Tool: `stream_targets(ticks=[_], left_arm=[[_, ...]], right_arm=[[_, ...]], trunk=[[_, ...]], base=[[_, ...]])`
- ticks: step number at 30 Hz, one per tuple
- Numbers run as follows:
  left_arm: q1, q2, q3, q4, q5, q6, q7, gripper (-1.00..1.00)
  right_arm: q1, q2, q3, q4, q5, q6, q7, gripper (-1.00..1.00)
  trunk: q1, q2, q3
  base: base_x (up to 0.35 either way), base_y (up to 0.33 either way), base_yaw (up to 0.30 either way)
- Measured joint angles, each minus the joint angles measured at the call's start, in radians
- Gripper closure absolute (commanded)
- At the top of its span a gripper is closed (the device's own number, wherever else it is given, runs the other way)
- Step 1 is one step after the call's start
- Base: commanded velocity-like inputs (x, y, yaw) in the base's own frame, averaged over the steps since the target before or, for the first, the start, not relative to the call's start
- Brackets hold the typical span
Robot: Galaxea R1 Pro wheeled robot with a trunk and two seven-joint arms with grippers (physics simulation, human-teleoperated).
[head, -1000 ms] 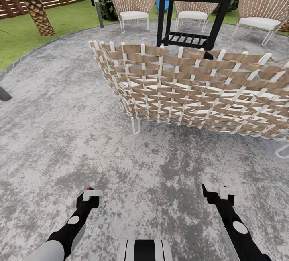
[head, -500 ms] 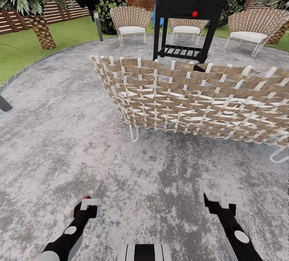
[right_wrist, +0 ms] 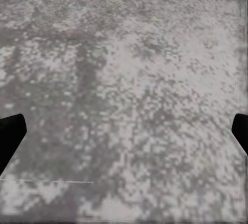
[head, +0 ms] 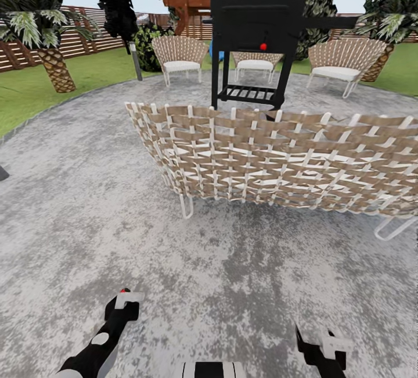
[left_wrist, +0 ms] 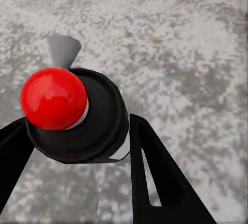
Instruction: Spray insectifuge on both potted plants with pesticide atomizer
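Head view: woven chair (head: 278, 157) on the stone patio (head: 75, 204); right gripper (right_wrist: 124, 131) spread wide, empty; left gripper (head: 125, 302) state unclear.

**Nothing to read here**

No lettering, label, brand, number or sign can be read anywhere: not on the black grill (head: 259, 18) at twelve o'clock, nor on the woven chair (head: 278, 154) in front of it.
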Motion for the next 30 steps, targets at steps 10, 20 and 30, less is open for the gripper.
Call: stream_targets(ticks=[10, 20, 30], left_arm=[[0.157, 0.01, 0.004, -0.002, 0.002, -0.08, 0.078, 1.0], [0.216, 0.019, 0.05, -0.006, 0.003, -0.096, 0.087, 1.0], [0.22, 0.016, 0.057, 0.003, 0.002, -0.106, 0.087, 1.0]], right_arm=[[0.0, -0.002, 0.0, 0.107, -0.002, -0.045, 0.0, -1.0], [0.0, 0.0, 0.0, 0.127, -0.002, -0.043, 0.0, -1.0], [0.0, 0.003, 0.002, 0.129, -0.003, -0.042, 0.001, -1.0]], trunk=[[-0.004, 0.002, 0.054], [-0.009, 0.005, 0.108], [-0.013, 0.007, 0.151]], base=[[0.0, 0.0, -0.117], [0.0, 0.0, -0.081], [0.0, 0.0, -0.001]])
